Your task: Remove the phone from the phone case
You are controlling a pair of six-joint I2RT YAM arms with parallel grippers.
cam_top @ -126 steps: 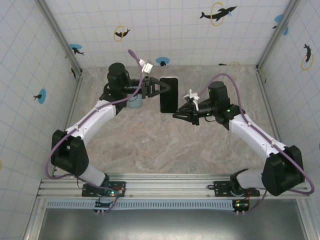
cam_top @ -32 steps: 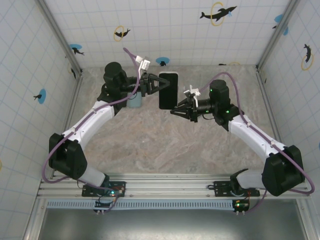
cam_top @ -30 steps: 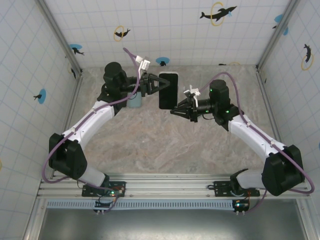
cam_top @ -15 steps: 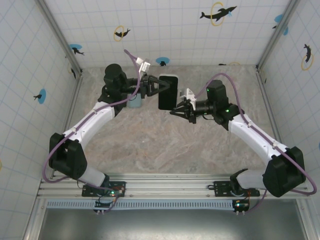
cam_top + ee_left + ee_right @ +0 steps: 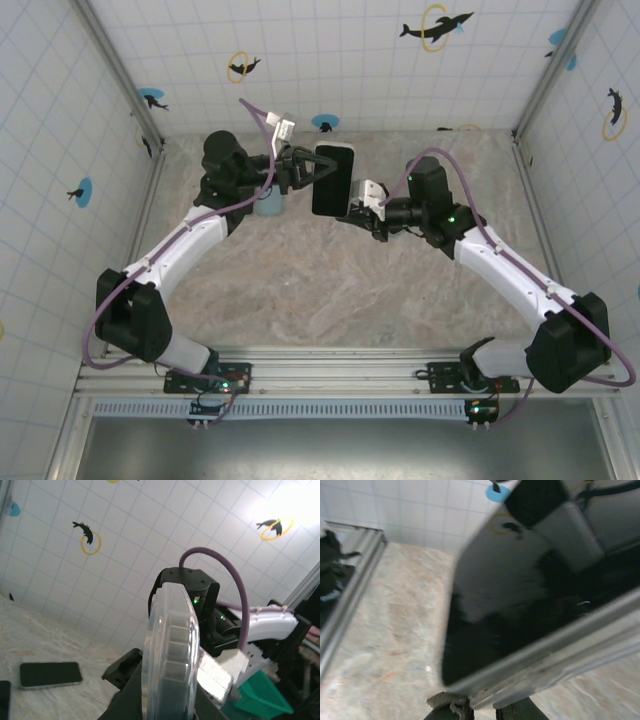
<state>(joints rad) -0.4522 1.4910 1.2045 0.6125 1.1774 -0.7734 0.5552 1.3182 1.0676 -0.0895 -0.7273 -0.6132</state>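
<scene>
A: Start with the nearest. The right gripper [image 5: 350, 213] is pinched together on the lower corner of the phone [image 5: 333, 180], which hangs in the air above the surface [image 5: 330, 290], well clear of it.

B: Does it have the phone itself, or just the lip of the phone case [image 5: 170, 645]?

A: I cannot tell. Its wrist camera shows the dark screen and the clear rim running together right at the fingers. That is my main worry. If it only has the rim, a pull would stretch or tear the case, or the fingers would slip off.

B: And on the far side?

A: The left gripper [image 5: 308, 171] is clamped on the opposite edge, up near the top, with the clear case wedged between its fingers. So two thin pinches carry everything. If the arms pull apart unevenly, I'd expect the phone to pop free and drop. A twist could also lever it out of either grip.

B: What is below it?

A: A blue cup [image 5: 267, 204] stands under the left arm, and a spare phone [image 5: 50, 674] lies flat on the surface. A fall could hit either one.

B: What has changed?

A: Four seconds back, the right gripper sat lower at the bottom corner. Since then it has rolled over and drawn in closer beside the phone. The phone has shifted a little towards the back wall and the left, and it has tilted slightly. Both grips have stayed closed.
</scene>
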